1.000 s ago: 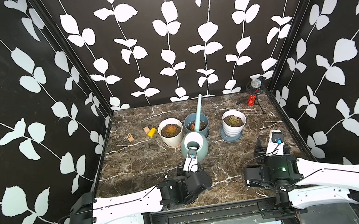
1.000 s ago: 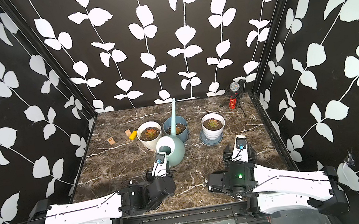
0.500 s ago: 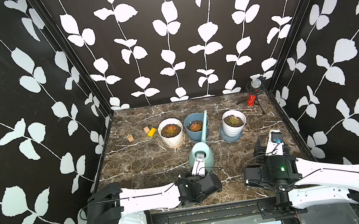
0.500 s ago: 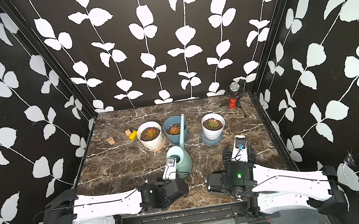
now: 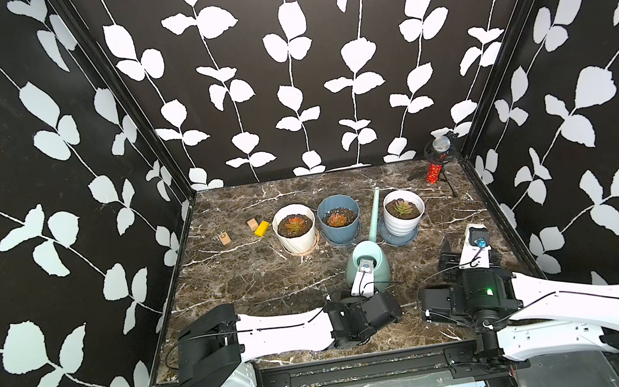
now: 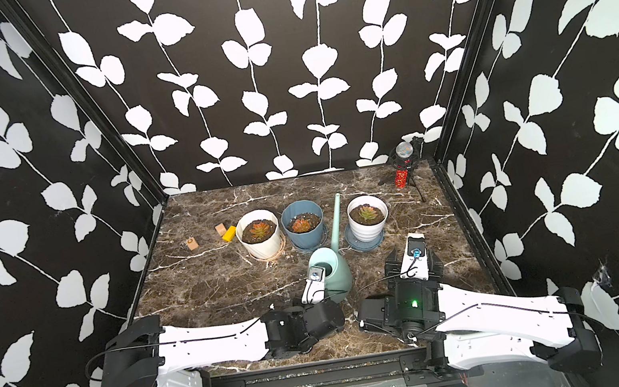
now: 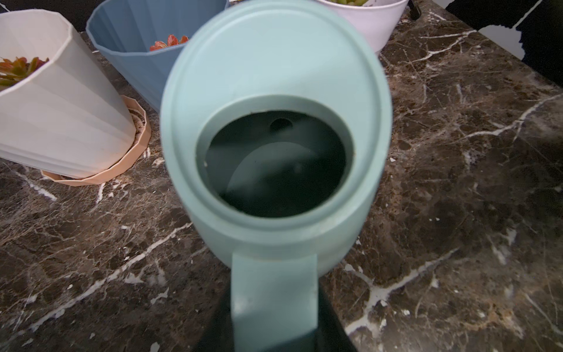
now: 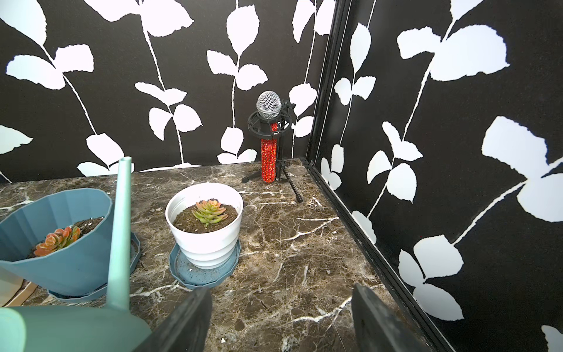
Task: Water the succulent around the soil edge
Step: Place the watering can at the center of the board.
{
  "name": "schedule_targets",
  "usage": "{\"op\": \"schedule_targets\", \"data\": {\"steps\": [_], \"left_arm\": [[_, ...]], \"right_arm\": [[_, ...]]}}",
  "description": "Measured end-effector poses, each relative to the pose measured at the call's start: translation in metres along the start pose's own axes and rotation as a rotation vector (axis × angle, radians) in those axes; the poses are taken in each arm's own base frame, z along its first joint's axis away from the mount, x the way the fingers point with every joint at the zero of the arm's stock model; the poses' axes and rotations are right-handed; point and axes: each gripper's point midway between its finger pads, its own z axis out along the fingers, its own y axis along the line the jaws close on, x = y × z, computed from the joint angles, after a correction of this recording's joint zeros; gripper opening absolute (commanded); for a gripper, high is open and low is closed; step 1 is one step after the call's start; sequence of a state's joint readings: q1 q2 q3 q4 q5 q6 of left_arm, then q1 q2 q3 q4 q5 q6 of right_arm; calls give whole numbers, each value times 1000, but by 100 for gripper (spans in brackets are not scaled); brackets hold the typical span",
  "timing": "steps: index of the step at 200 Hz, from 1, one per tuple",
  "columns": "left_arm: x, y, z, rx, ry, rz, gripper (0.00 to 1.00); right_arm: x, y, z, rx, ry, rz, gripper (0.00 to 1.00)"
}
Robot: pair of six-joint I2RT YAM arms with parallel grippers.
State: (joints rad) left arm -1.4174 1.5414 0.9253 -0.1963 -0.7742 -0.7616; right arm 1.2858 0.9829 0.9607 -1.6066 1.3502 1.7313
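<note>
A mint-green watering can (image 5: 367,265) is upright and low near the table's front middle. Its long spout (image 5: 375,213) rises between the blue pot (image 5: 339,219) and the right white pot (image 5: 404,211). My left gripper (image 7: 274,329) is shut on the can's flat handle (image 7: 274,292); I look into its open mouth (image 7: 274,164). Each pot holds a succulent in dark soil, as does the left white pot (image 5: 296,230). My right gripper (image 8: 280,320) is open and empty over bare marble, right of the can, facing the right white pot (image 8: 205,231).
A red microphone on a small tripod (image 5: 438,165) stands in the back right corner. Two wooden blocks (image 5: 225,238) and a yellow one (image 5: 261,228) lie left of the pots. Saucers sit under the pots. Black walls close three sides.
My left arm has carried the can down, back toward the front and to the right. Its spout has left the blue pot and now stands between that pot and the right white one. The right arm is still.
</note>
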Motion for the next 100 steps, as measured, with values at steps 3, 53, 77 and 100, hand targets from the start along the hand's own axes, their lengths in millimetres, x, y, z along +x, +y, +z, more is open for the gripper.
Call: {"op": "schedule_targets", "data": {"steps": [3, 53, 77, 100], "left_arm": [[0, 0, 0, 2, 1, 0, 40], [-4, 3, -6, 4, 0, 37, 91], [-27, 13, -23, 5, -51, 66, 99], [-61, 31, -45, -26, -143, 119, 99]], "right_arm": [[0, 0, 0, 0, 0, 1, 75], [-1, -1, 0, 0, -1, 1, 76], [-5, 2, 0, -5, -19, -92, 79], [-12, 18, 2, -23, -41, -189, 83]]}}
